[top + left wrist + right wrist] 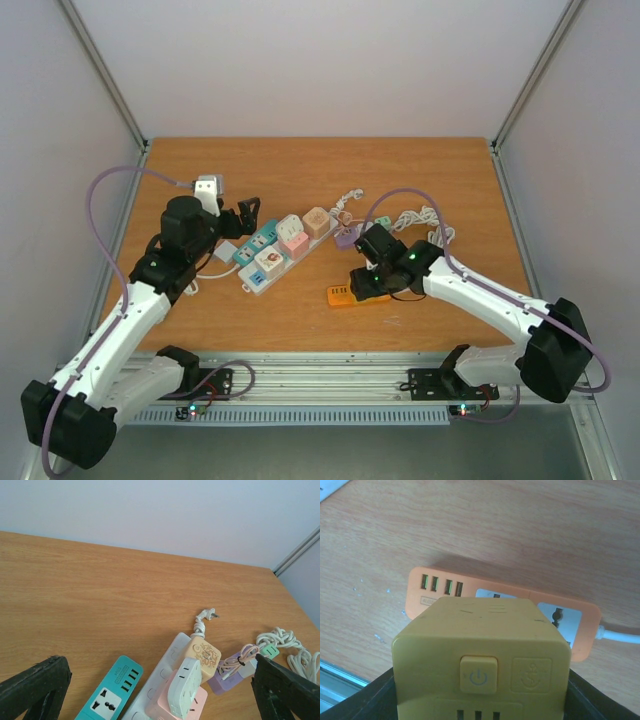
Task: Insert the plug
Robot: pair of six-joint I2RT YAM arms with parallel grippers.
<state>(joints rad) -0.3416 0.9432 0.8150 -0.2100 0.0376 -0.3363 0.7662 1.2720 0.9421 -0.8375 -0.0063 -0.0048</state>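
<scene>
yellow adapter clamped in right tool over orange strip, adapter unseen from above, left tool spread wide

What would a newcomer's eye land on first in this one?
The yellow cube adapter fills the right wrist view, clamped in the right pincer over the orange power strip. Left of centre on the table, a white strip crowded with pastel adapters lies beside the open left pincer.
</scene>
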